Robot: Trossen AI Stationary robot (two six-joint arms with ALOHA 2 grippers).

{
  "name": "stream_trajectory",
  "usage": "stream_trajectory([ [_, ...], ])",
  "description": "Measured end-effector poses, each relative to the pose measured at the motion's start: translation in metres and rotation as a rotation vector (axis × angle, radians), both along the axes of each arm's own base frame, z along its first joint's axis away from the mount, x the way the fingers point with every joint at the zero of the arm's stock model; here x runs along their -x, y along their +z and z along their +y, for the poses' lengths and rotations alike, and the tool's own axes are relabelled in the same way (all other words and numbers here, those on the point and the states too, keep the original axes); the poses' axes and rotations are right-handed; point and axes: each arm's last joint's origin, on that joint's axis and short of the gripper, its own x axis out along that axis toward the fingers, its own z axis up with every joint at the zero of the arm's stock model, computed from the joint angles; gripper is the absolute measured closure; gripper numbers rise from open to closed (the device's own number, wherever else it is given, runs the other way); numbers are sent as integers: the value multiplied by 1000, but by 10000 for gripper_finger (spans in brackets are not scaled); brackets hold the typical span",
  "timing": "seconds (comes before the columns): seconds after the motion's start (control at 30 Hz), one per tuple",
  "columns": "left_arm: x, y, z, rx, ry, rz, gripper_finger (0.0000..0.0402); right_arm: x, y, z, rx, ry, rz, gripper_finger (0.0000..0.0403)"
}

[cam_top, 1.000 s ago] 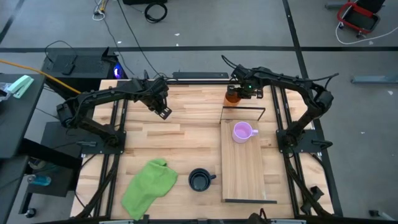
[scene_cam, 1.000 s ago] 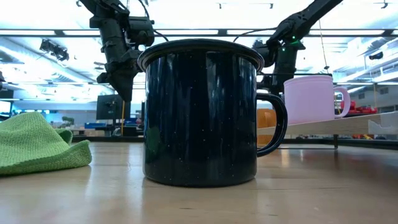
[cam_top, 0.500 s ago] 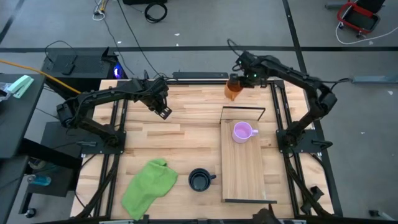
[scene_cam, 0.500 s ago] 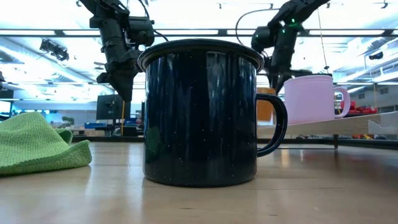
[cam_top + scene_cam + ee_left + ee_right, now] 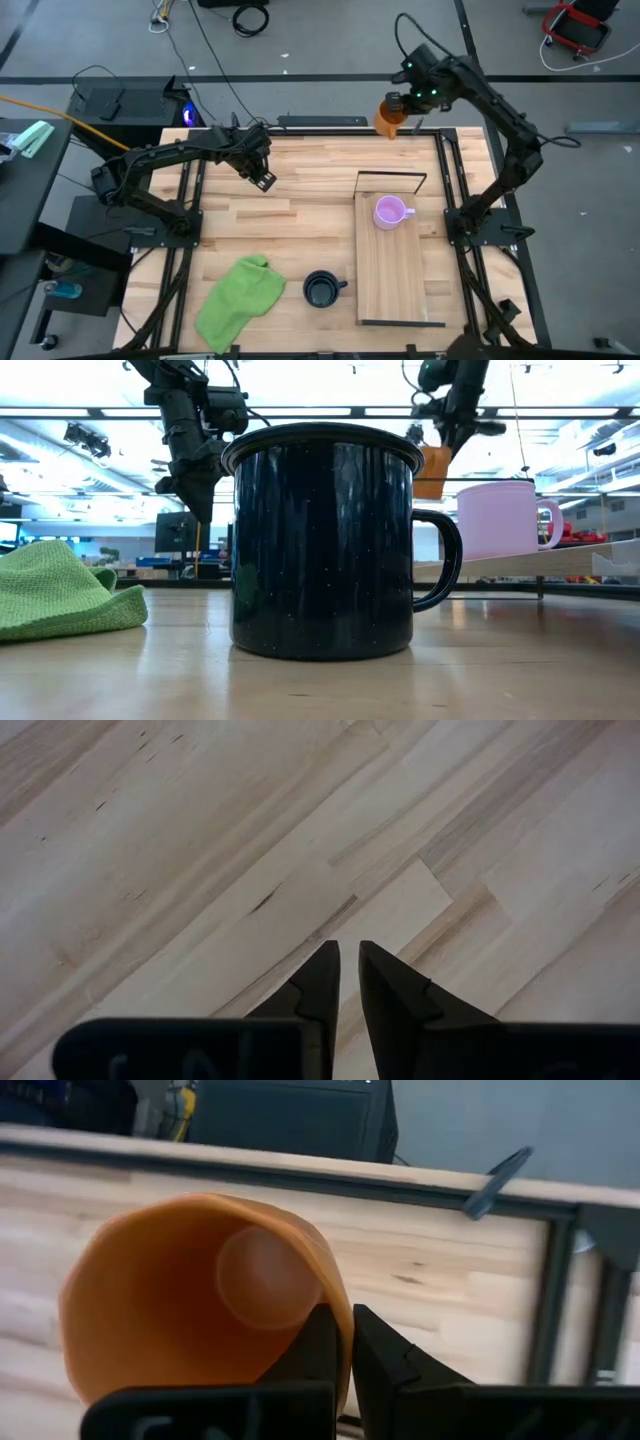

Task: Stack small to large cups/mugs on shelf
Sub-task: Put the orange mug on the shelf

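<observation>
Right tool [image 5: 400, 104] pinches the orange mug [image 5: 389, 117] by its rim, high off the surface [image 5: 300, 230]; the shelf [image 5: 392, 270] with the purple mug [image 5: 389, 212] sits in front of it. Left tool [image 5: 262, 180] hovers over bare planks, fingers narrow, nothing between them.

Orange mug [image 5: 190, 1305] tilted, its rim pinched in the right pincer [image 5: 345, 1342], wooden tabletop [image 5: 450, 1280] beyond
</observation>
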Motion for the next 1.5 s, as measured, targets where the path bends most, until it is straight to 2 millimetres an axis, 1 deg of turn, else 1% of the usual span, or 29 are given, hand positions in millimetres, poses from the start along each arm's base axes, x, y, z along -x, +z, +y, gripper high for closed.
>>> stream_trajectory([
  [0.13, 0, 0, 0, 1, 0, 0, 359, 11, 23, 9, 23, 84, 30, 389],
  [0.23, 0, 0, 0, 0, 0, 0, 362, 17, 36, 16, 37, 144, 48, 389],
  [0.4, 0, 0, 0, 1, 1, 1, 361, 19, 60, 27, 107, 252, -55, 389],
  [0.57, 1, 0, -1, 6, 1, 10, 367, 17, 74, 38, 154, 372, -107, 389],
  [0.7, 2, -1, -1, 11, 1, 18, 373, 12, 78, 51, 144, 502, -164, 389],
  [0.87, 2, -1, -1, 16, 14, 18, 377, 4, 84, 76, 150, 679, -218, 389],
  [1.03, 2, -1, -1, 17, 20, 17, 377, 5, 93, 107, 175, 806, -260, 389],
  [1.27, 2, -1, -1, 18, 19, 17, 377, 14, 104, 149, 166, 902, -335, 389],
  [1.37, 2, -1, -1, 17, 19, 17, 380, 17, 106, 165, 181, 954, -339, 389],
  [1.5, 2, -1, -1, 18, 19, 18, 385, 17, 108, 183, 195, 982, -328, 389],
])
